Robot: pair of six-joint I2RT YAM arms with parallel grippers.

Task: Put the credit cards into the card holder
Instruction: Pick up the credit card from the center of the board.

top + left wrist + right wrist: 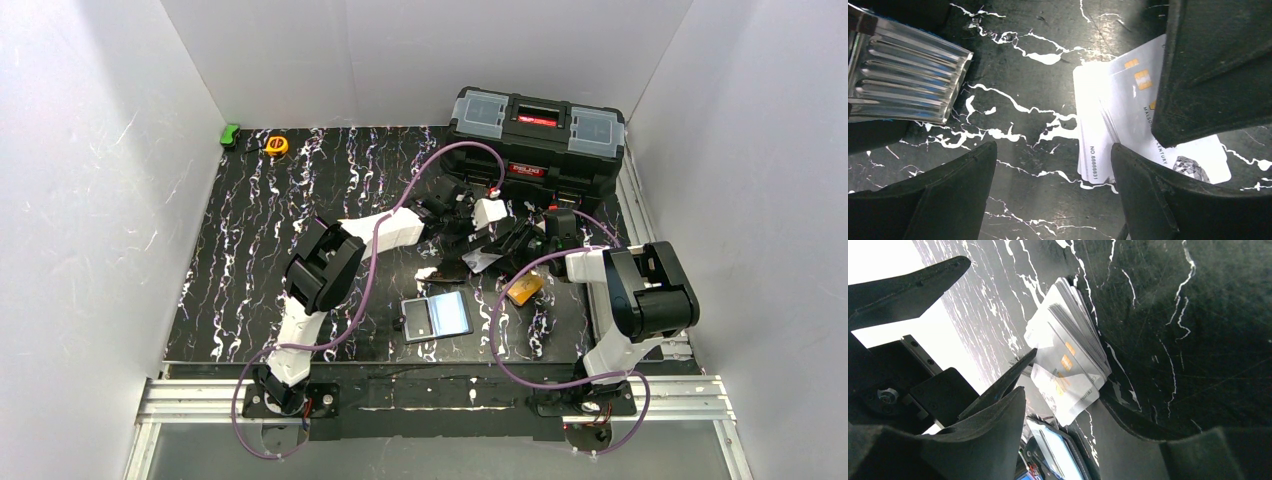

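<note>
Silver credit cards [1068,335] lie outside, one o'clock of the open card holder [437,316]; right gripper [1069,374] brackets them, grip unclear; left gripper [1053,150] gapes empty.

The left arm [322,268] and right arm [645,290] reach far, toward the middle, wrists bent down. The left gripper [1053,200] is wide open; the right gripper [1068,377] has its jaws half apart.

The credit cards [1100,125] are mostly silver-white with gold chips and dark print, bunched in a loosely fanned stack near the middle of the table [250,250]. 1 orange-yellow card [525,289] lies flat, apart from the stack. The card holder [437,316] lies open and flat near the front edge, black with a bluish shiny sleeve facing up.
</note>
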